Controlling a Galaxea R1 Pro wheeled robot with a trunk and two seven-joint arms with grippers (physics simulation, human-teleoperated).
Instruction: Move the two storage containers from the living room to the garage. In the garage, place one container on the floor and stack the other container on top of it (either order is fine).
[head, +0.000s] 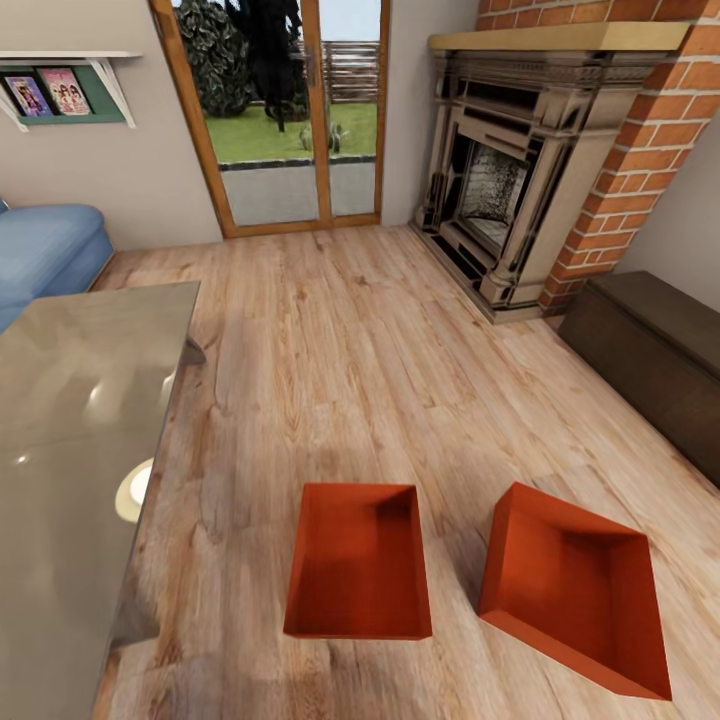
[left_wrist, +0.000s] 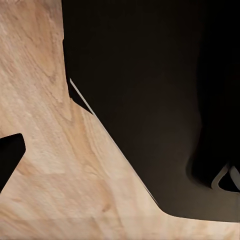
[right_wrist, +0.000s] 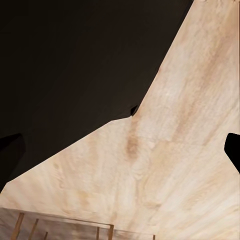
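Two storage containers lie on the living room's light wood-plank floor (head: 340, 350), low in the head view. The left container (head: 358, 575) sits square, its open top facing up. About a hand's width to its right, the right container (head: 580, 590) is turned at an angle. Both are orange-red, lidless and empty. In the left wrist view my left gripper (left_wrist: 120, 160) hangs above the planks beside the robot's dark base, one dark finger (left_wrist: 9, 156) at the edge. My right gripper (right_wrist: 120, 147) is open over bare floor, its fingertips (right_wrist: 233, 150) far apart and holding nothing.
A glossy grey table (head: 80, 430) fills the left side, with a blue sofa (head: 45, 250) behind it. Wood-framed glass doors (head: 290, 120) are straight ahead. The red-brick fireplace (head: 500, 190) and a long dark low cabinet (head: 650, 350) line the right.
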